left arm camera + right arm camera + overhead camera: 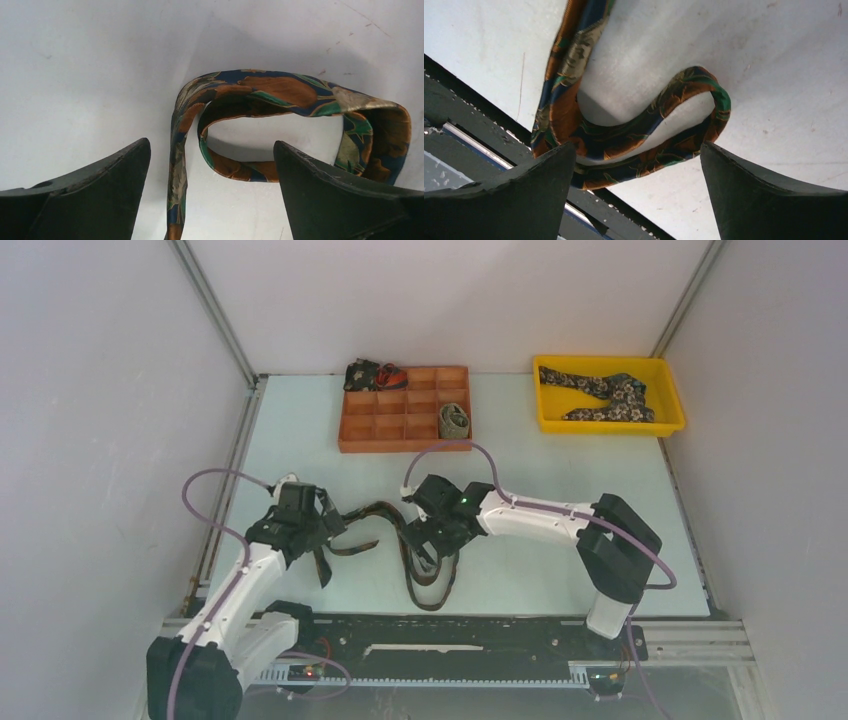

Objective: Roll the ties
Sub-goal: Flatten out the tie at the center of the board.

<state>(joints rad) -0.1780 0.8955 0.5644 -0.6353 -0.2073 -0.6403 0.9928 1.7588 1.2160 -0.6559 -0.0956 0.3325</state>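
Note:
One long tie (430, 605), patterned in rust, blue and green, snakes in loose curves over the pale table between my two arms. My left gripper (328, 530) hovers over its left part and is open. In the left wrist view a strand of the tie (175, 185) runs between the fingers (115, 185) of the left gripper (212, 165), apart from both. My right gripper (425, 545) is open above a folded loop near the table's front edge. In the right wrist view that tie loop (624, 137) lies across the gap between the fingers of the right gripper (636, 155).
A brown compartment tray (390, 445) at the back holds an olive rolled tie (454, 420) and a dark one (372, 375). A yellow bin (665, 390) at the back right holds a dark floral tie (605, 392). The black rail (474, 125) runs along the near edge.

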